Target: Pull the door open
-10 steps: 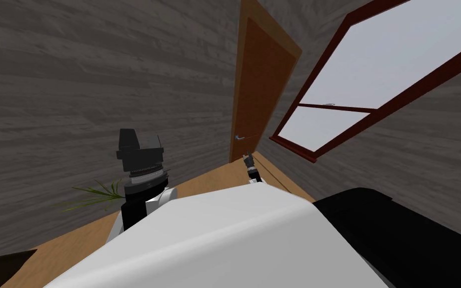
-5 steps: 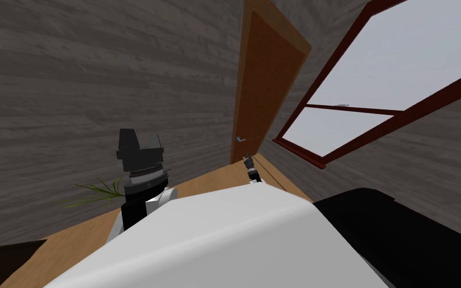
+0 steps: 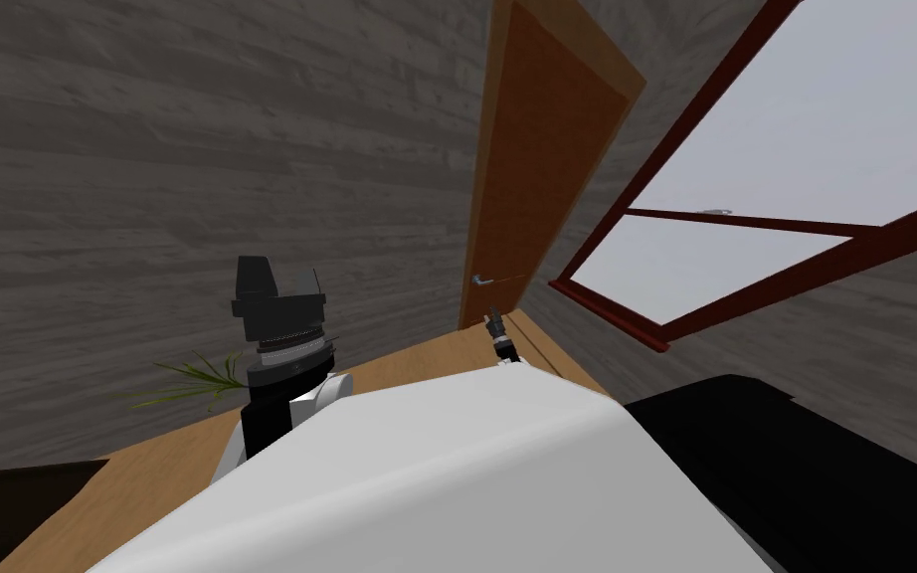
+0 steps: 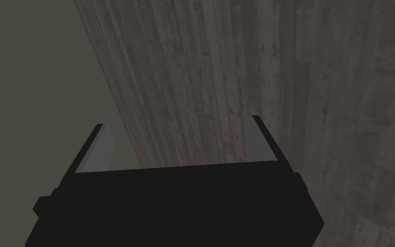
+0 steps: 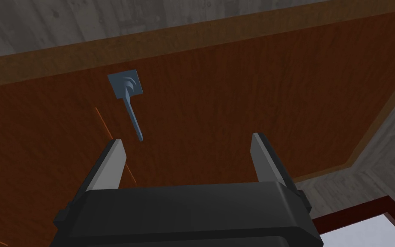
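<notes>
brown door [image 3: 546,149] seen at upper centre of head view, shut, handle [image 5: 132,112] untouched.
right gripper [image 5: 187,139] held near handle, jaws spread; left gripper [image 4: 179,122] jaws spread too.

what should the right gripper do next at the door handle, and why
Probably ease the right gripper forward and sideways until the handle sits between its open fingers, then close. The handle lies ahead on the door, untouched, in line with one finger rather than the middle of the gap.
</notes>
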